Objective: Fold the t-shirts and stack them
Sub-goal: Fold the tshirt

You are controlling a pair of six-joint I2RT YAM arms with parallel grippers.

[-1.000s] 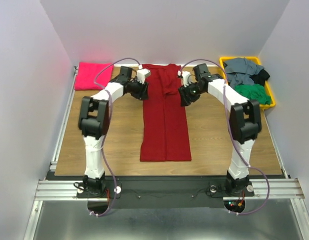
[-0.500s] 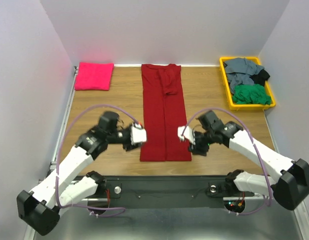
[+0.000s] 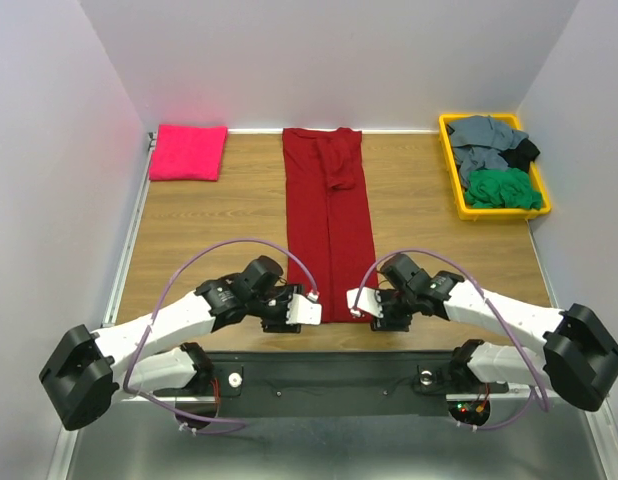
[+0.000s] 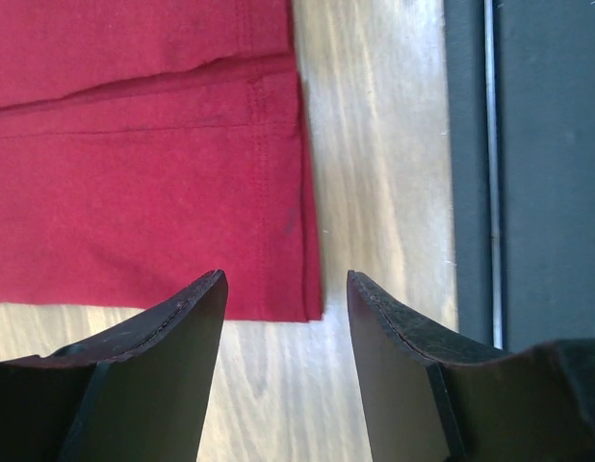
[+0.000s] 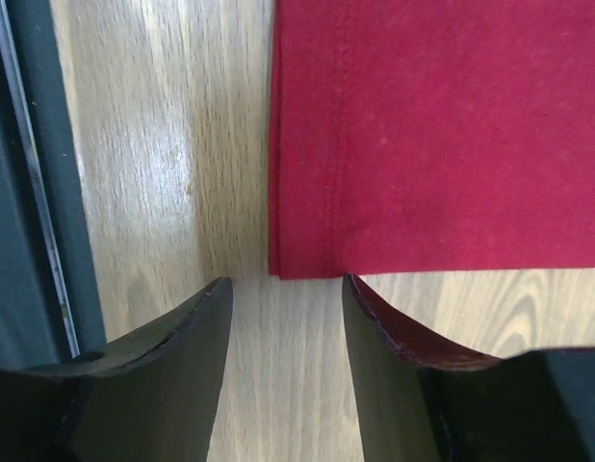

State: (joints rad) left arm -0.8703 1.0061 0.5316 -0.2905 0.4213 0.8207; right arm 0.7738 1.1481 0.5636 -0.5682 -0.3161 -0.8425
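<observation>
Two arms crouch at the near edge of the table [image 3: 209, 240], each bent low over one end of the red shirt [image 3: 329, 230]. The shirt lies flat as a long, narrow strip. Its long axis runs straight down the middle of the table, from the far wall to the near edge.

We see the left pincer [image 3: 307, 312] over the near-left corner and the right pincer [image 3: 361, 304] over the near-right corner, with the short near hem lying crosswise between them. Both pincers are released and hold nothing. In each wrist view the two dark fingers are parted, and the corner of the hem lies on the wood just ahead of the gap. The shirt lies inward of each pincer, to the right of the left one and to the left of the right one. Each arm is therefore the nearer one to its own corner.

The pink shirt [image 3: 187, 152] rests folded in the far-left corner. Grey, green and black shirts fill the yellow bin [image 3: 499, 213] at the far right.

We judge that the next move is a paired pinch on the two near corners. The hem would then be carried along the strip's length towards the collar end, and the pincers would need to travel level with each other to keep the fold square.
</observation>
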